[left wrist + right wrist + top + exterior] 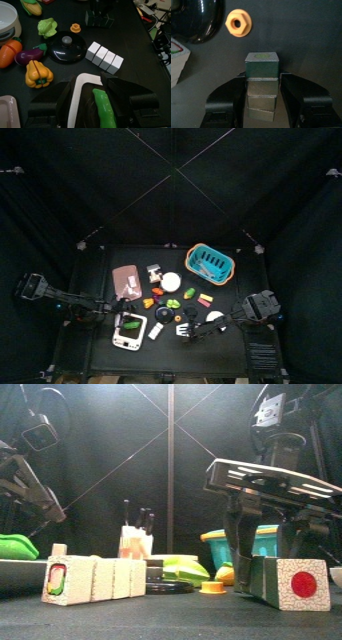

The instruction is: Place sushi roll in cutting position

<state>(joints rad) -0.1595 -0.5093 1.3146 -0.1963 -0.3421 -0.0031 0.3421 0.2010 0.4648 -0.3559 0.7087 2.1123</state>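
Observation:
The sushi roll [105, 56] is a white block of several joined segments lying on the black table. It also shows in the front view [94, 579] at the left, with a green and red end. In the right wrist view the roll [262, 65] lies lengthwise between my right gripper's [262, 76] jaws, which stand apart on either side; I cannot tell if they touch it. My left gripper [93, 86] is open above a white board [80, 92] that carries a green stick [103, 107]. From above, the left gripper [127, 328] and the right gripper [185, 331] flank the roll [156, 331].
A black round lid [67, 47], an orange nut [76, 28] and toy vegetables such as a yellow pepper [39, 74] lie beyond the roll. A white block with a red dot [301, 584] stands front right. A teal basket [210, 259] sits at the back right.

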